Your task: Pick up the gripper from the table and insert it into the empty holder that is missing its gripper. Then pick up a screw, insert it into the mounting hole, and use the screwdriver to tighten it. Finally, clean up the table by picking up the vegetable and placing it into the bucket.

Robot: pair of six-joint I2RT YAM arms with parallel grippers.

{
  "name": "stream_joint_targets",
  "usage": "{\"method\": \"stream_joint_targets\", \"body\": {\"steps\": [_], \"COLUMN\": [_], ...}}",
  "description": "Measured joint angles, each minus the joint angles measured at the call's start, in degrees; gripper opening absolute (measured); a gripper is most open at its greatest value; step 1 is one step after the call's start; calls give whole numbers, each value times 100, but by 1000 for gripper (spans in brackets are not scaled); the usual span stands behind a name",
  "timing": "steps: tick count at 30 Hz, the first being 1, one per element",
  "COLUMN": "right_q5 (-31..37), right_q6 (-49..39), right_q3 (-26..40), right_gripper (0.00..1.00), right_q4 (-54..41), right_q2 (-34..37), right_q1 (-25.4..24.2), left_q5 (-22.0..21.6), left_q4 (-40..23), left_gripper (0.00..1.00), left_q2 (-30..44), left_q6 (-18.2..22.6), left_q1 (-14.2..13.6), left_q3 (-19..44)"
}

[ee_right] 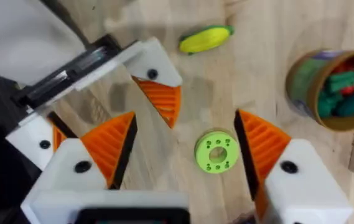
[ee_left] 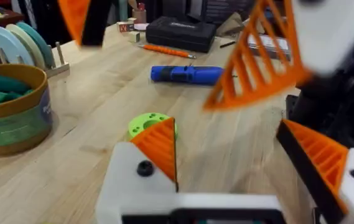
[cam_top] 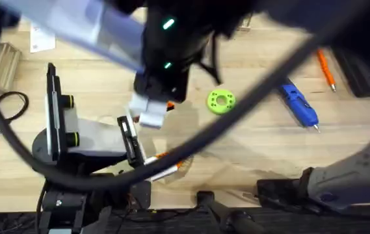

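My left gripper is open low over the table, with nothing between its orange pads; from above it is the gripper on the black-and-white arm at the left. My right gripper hangs open high above it, and its orange fingers loom in the left wrist view. The yellow vegetable lies on the wood. The bucket holds green and red toy vegetables. The blue screwdriver lies at the right. The loose gripper, the holder and a screw I cannot make out.
A flat green holed disc lies between the grippers and the screwdriver. A black-and-white arm rests at the left. An orange pen and a black case sit at the far right.
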Motion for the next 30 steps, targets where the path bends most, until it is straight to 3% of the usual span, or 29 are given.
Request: {"method": "stream_joint_targets", "body": {"steps": [4, 9, 15, 23, 30], "right_q5": [0, -20, -17, -18, -29], "right_q6": [411, 1160, 2014, 2372, 2480], "right_q3": [-550, -2059, -3385, -4514, -5037], "right_gripper": [939, 939, 938, 940, 941], "right_q4": [384, 1530, 1799, 1815, 1832], "right_q2": [-632, -1664, -2711, -3933, -4517], "right_q1": [-214, -617, -1325, -2168, -3206], "left_q5": [0, 0, -2, 0, 0], "left_q4": [0, 0, 0, 0, 0], "left_gripper": [986, 986, 986, 985, 986], "left_q2": [0, 0, 0, 0, 0], "left_q6": [2, 15, 20, 37, 37], "left_q1": [0, 0, 0, 0, 0], "left_q3": [0, 0, 0, 0, 0]}}
